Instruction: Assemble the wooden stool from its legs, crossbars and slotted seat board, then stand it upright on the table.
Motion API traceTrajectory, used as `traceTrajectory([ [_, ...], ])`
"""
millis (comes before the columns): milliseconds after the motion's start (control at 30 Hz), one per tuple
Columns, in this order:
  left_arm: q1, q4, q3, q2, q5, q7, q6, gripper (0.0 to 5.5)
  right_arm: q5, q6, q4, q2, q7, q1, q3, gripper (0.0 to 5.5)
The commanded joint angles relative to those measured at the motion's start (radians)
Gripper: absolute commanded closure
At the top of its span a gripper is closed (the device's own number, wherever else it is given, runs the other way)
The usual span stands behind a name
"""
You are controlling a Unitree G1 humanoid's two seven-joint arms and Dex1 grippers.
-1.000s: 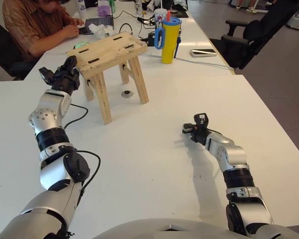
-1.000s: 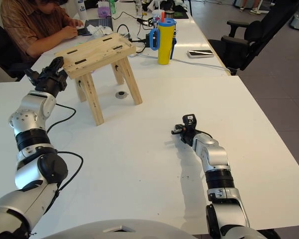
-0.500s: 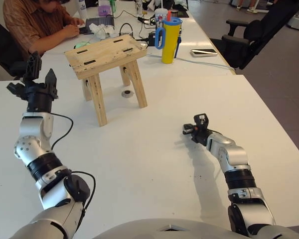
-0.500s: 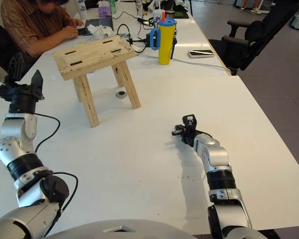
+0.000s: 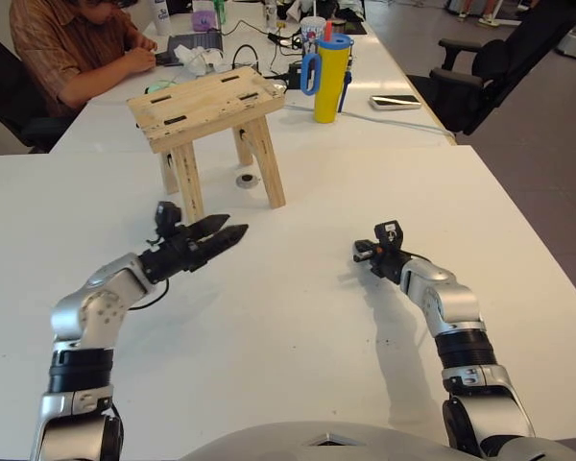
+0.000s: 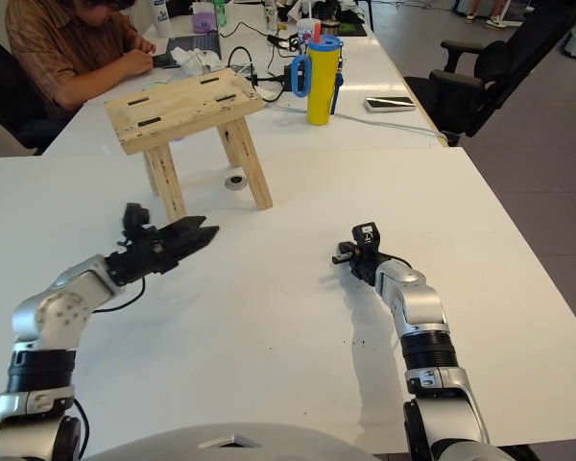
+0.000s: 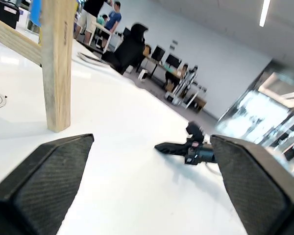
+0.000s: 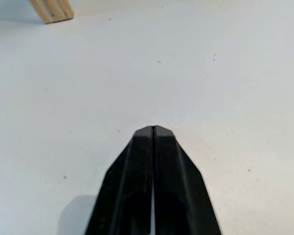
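Left eye view: finds the wooden stool (image 5: 211, 115) assembled and standing upright on four legs at the far left of the white bench (image 5: 298, 327), slotted seat board on top. Places the left hand (image 5: 228, 230) low over the bench just in front of the stool's nearest leg, apart from it, fingers spread and grasping nothing. Places the right hand (image 5: 362, 254) well apart to the right, low by the bench top, clenched on nothing. Picks out a small round object (image 5: 243, 180) on the bench between the stool's legs, perhaps a cap, too small to tell. Catches a yellow tumbler (image 5: 328, 77) with a blue handle behind the stool and a phone (image 5: 394, 102) to its right.

Right eye view: gives the same layout, with the stool (image 6: 187, 106) upright, the left hand (image 6: 202, 230) released near its front leg and the right hand (image 6: 341, 256) closed.

Left wrist view: looks out between two dark fingers (image 7: 44, 181) held wide apart with nothing between them. Frames one stool leg (image 7: 59, 63) planted on the bench close by, and the right hand (image 7: 159, 146) farther off, lying low, tips together.

Right wrist view: looks along two fingers (image 8: 171, 176) pressed flat together, showing a thin seam and nothing caught. Takes in the white bench (image 8: 225, 73) beneath and the foot of a stool leg (image 8: 51, 11) well apart from the tips.
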Motion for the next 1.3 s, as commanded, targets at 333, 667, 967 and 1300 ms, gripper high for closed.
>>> traceTrajectory([
  [333,-0.708,1.21,-0.429,0.266,0.975,0.804,-0.72,1.1,-0.056,0.011,0.076,0.007,0.076,-0.045,0.133,5.5],
  [667,-0.526,1.15,-0.107,0.104,0.7,0.747,-0.927,1.1,-0.035,-0.173,0.033,0.079,0.003,-0.077,0.071,5.5],
  [967,-0.174,0.38,-0.015,-0.266,0.436,0.803,-0.833,1.1,-0.033,-0.438,0.012,0.172,-0.164,-0.132,-0.05,5.5],
  [1300,-0.209,0.336,0.064,-0.319,0.423,0.803,-0.745,1.1,-0.025,-0.55,0.113,0.261,-0.183,-0.212,-0.052,5.5],
])
